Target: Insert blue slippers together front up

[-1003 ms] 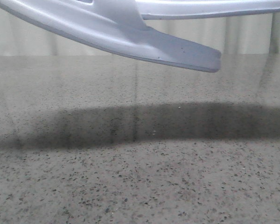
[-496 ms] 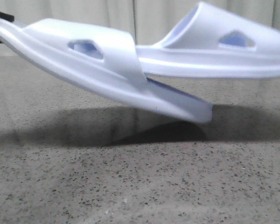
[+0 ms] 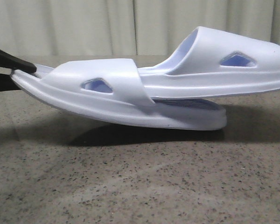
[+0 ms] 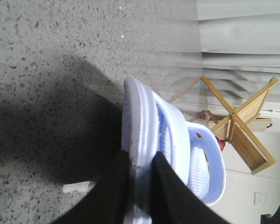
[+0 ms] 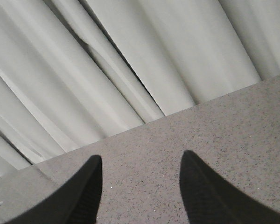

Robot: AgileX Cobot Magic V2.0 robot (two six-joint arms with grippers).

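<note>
Two blue slippers fill the front view, joined as a pair. The left slipper (image 3: 107, 100) tilts with its heel down near the speckled table (image 3: 130, 186). The right slipper (image 3: 214, 77) has one end pushed under the left one's strap and lies above its footbed. My left gripper (image 3: 11, 66) is shut on the left slipper's raised toe at the far left. The left wrist view shows its black fingers (image 4: 114, 186) clamping the thick sole (image 4: 140, 121), with the other slipper (image 4: 210, 163) beyond. My right gripper (image 5: 142, 161) is open over bare table, holding nothing.
A pale curtain (image 3: 130, 28) hangs behind the table's far edge. A wooden folding rack (image 4: 242, 126) stands beyond the table in the left wrist view. The slippers cast a dark shadow (image 3: 130, 135) on the table under them.
The joined slippers have come down from the top of the front view towards the table and levelled out. The left slipper's heel now sits low by the surface.
</note>
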